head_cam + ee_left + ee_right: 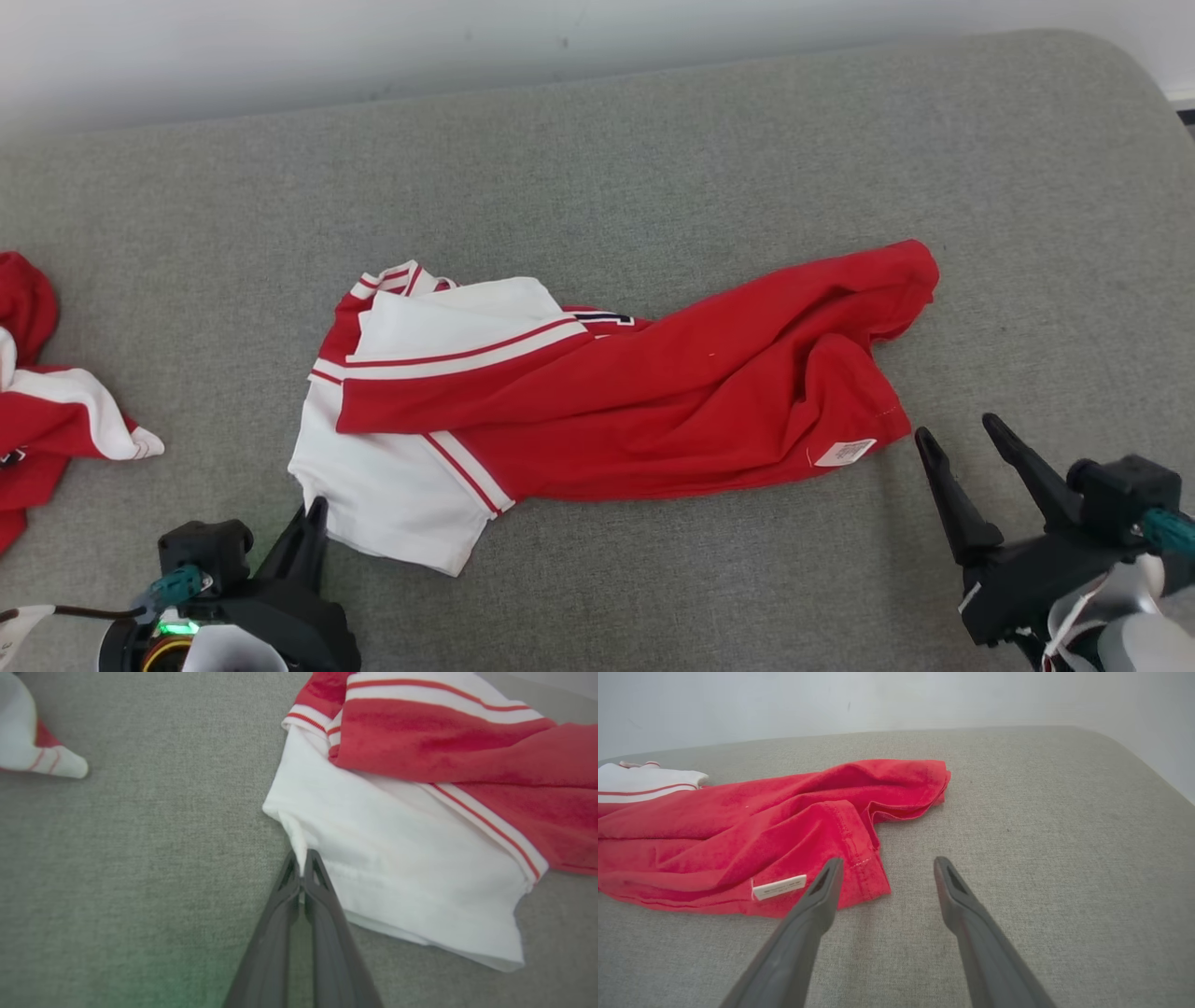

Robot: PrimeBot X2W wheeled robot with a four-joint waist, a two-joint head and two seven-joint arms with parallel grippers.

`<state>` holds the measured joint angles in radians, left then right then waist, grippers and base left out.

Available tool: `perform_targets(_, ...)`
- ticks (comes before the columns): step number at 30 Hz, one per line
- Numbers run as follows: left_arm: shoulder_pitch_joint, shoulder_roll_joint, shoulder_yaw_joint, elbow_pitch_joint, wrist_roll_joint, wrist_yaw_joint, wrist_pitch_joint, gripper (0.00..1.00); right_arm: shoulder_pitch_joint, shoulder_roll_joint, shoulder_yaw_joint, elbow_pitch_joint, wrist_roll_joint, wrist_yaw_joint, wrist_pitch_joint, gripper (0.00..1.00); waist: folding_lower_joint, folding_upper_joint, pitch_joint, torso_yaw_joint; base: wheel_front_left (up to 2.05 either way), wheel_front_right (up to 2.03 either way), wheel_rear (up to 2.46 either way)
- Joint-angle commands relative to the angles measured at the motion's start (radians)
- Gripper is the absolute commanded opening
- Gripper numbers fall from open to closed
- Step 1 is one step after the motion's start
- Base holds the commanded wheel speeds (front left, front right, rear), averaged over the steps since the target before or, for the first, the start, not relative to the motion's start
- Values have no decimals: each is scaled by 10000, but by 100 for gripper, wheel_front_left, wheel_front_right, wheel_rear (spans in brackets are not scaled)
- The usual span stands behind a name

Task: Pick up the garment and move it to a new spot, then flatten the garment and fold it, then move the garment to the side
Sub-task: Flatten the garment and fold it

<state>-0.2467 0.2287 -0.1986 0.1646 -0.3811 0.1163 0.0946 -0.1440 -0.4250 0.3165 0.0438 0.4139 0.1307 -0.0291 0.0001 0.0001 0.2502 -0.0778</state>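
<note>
The garment point(653, 392) is a red and white shirt lying crumpled across the grey cushion, white sleeve part to the left, red body to the right with a white label point(845, 453). My left gripper point(316, 511) is shut on the near left corner of its white part point(397, 858); in the left wrist view a pinch of white cloth rises between the closed fingertips point(303, 858). My right gripper point(957, 434) stands open just right of the red hem point(859, 877), with nothing between its fingers.
Another red and white garment point(47, 401) lies at the left edge of the cushion, its white tip point(51, 760) showing in the left wrist view. The grey cushion point(653, 140) runs back to a pale wall and rounds off at the far right.
</note>
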Motion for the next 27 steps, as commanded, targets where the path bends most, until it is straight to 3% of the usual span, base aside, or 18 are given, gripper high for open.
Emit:
perform_targets(1, -87, 44, -27, 1, 50, 48, 1, 0, -345, -253, 286, 141, 211, 1, 108, 100, -1, -1, 183, 92, 0, 0, 0)
perform_targets(15, -332, 62, -140, -70, 91, 144, -40, 0, -2214, -1354, 2297, 965, 848, 1, 857, 100, -1, -1, 714, 192, 0, 0, 0)
perform_targets(16, -328, 62, -158, -60, 91, 148, -52, 0, -2273, -1380, 2431, 1020, 907, -1, 905, 93, -1, -1, 716, 193, 0, 0, 0)
perform_targets(17, -330, 54, -175, -46, 73, 157, -67, 0, -2427, -1492, 2663, 1030, 848, -1, 888, 38, -1, -1, 719, 191, 0, 0, 0)
perform_targets(18, -331, 55, -182, -43, 66, 161, -70, 0, -2459, -1517, 2765, 1058, 940, 1, 933, 9, -1, -1, 718, 189, 0, 0, 0)
perform_targets(19, -333, 53, -189, -40, 52, 166, -84, 0, -2511, -1581, 2853, 1055, 947, 1, 945, 0, -1, -1, 713, 186, 0, 0, 0)
perform_targets(27, -299, 20, -108, -305, -70, 170, -446, 0, -2332, -1693, 2777, 689, 1234, -1, 547, 0, -1, -1, 497, 139, 0, 0, 0)
